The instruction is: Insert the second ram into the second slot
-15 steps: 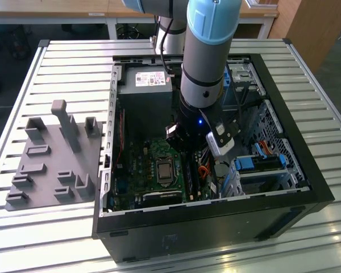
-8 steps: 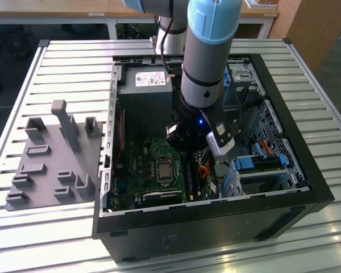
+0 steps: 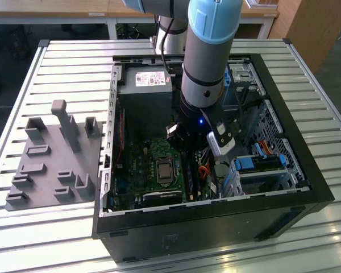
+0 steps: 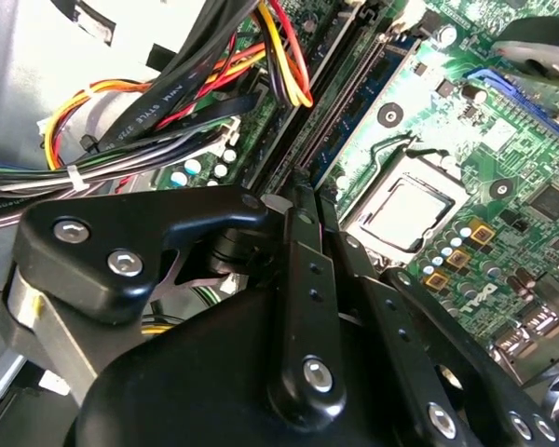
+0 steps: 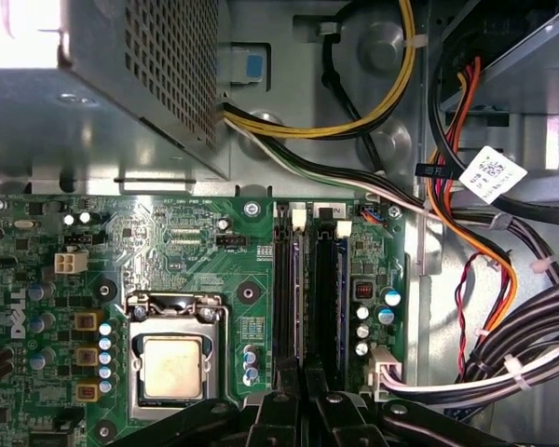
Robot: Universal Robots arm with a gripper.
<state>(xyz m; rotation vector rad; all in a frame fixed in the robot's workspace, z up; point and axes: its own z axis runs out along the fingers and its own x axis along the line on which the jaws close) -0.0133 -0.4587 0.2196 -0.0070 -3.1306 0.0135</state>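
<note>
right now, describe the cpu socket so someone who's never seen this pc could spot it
Look into the open black computer case and find the green motherboard on its floor. Near the board's middle sits the CPU socket, a square metal frame around a silver plate, beside the long black memory slots. It is the board's only large silver square.

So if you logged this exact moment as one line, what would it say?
arm: inside computer case | gripper: over RAM slots, beside processor socket | second ram: not clearly distinguishable | fixture tray: outside the case
</note>
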